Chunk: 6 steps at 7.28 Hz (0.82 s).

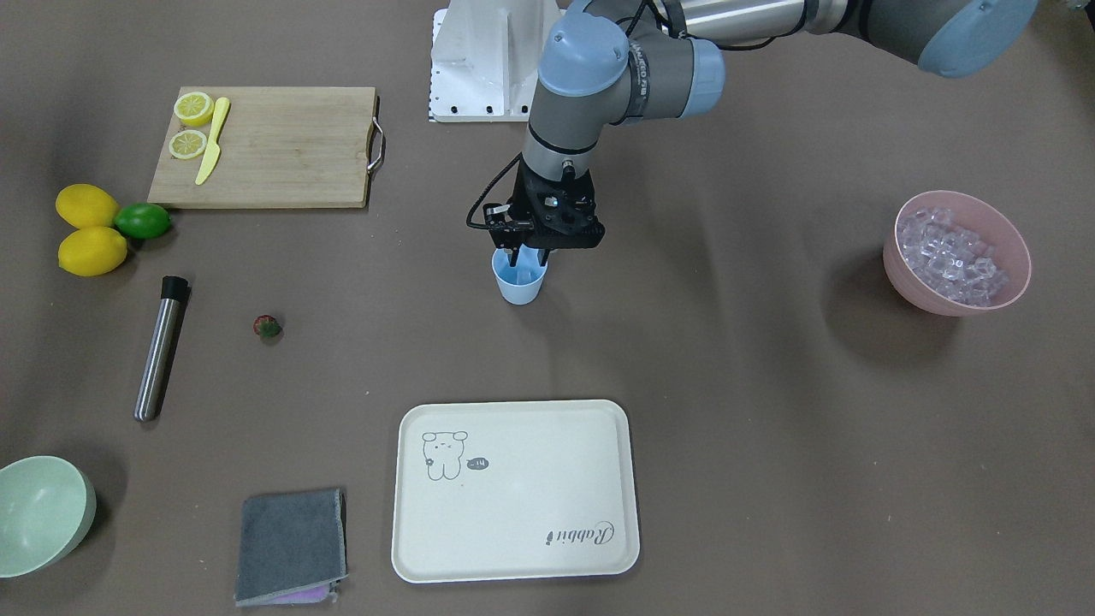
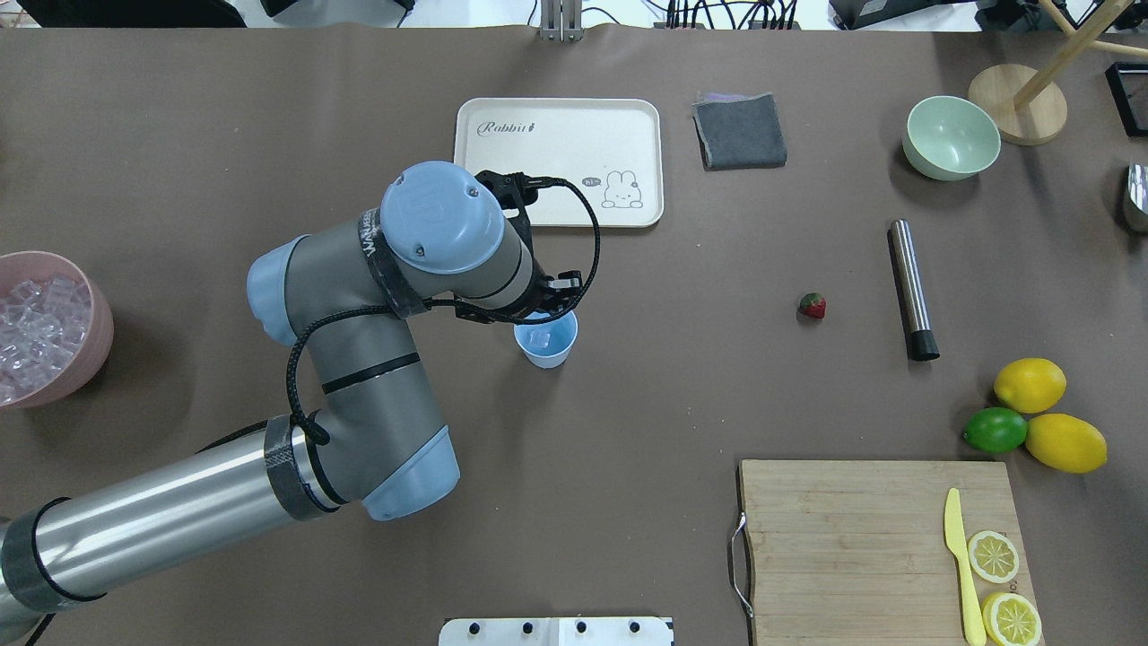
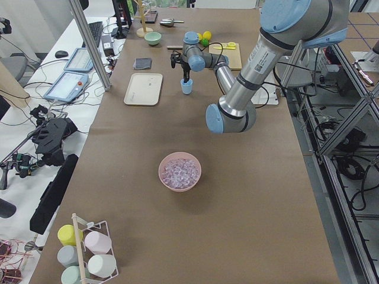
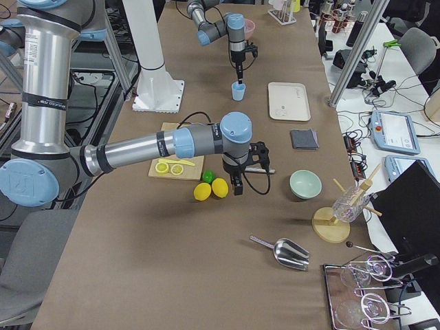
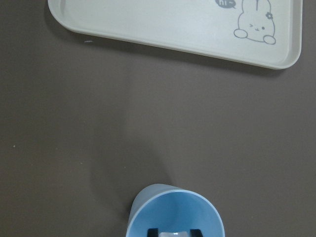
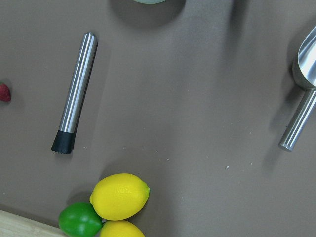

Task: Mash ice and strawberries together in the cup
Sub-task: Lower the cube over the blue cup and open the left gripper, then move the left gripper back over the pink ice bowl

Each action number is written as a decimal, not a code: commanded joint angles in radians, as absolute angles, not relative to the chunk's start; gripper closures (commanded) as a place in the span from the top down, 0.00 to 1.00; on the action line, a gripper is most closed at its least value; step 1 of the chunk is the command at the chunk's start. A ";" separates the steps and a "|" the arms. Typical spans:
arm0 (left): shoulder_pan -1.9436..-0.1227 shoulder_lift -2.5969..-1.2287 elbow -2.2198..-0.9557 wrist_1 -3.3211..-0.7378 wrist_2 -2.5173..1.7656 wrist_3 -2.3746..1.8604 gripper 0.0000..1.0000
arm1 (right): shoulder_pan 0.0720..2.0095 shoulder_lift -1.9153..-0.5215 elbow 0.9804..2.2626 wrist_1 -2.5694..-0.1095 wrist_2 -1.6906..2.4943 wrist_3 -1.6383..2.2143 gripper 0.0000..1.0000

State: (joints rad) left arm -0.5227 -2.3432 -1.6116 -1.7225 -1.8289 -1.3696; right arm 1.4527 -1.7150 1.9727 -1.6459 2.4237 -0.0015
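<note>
So the left gripper [image 1: 528,257] is pointing straight down with its fingertips dipped inside the cup [image 1: 519,287], which stands upright mid-table, between the robot's base and the tray [image 1: 513,530]. In the wrist cam you can see one cube [image 5: 174,233] sitting right between the two fingers [image 5: 153,231] down in the cup, but honestly I can't tell if it's pinched or already let go. The rest of the ice [image 1: 949,252] is piled in the pink bowl [image 1: 907,278], well off on the robot's left side. The strawberry [image 1: 267,326] is lying alone on the table on the other side of the cup, well apart from it, with the steel rod [image 1: 160,346] lying near it. Past those are two lemons [image 1: 85,205] and a lime [image 1: 143,221], all touching, beside the cutting board [image 1: 282,145]. The right gripper [image 4: 237,187] hangs above the table just beside the lemons, and it only shows in the side cam, so I can't tell whether it's spread or closed. Nothing looks to be in it from that angle, but don't quote me.
</note>
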 commanded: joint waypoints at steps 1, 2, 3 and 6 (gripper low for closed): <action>-0.528 -2.342 -1.635 -1.721 -1.816 -1.367 0.97 | 1.453 -1.715 1.973 -1.646 2.424 -0.002 1.00; -0.575 -2.300 -1.687 -1.714 -1.825 -1.362 0.96 | 1.453 -1.715 1.971 -1.646 2.424 -0.002 1.00; -0.600 -2.184 -1.786 -1.713 -1.845 -1.282 0.96 | 1.453 -1.715 1.971 -1.646 2.424 -0.002 1.00; -0.782 -1.871 -1.959 -1.721 -1.969 -0.888 0.96 | 1.451 -1.717 1.971 -1.644 2.424 0.002 1.00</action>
State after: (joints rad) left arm -0.6957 -2.0001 -1.8994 -1.7159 -1.8993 -1.0458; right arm 1.4522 -1.7159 1.9707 -1.6451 2.4237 0.0002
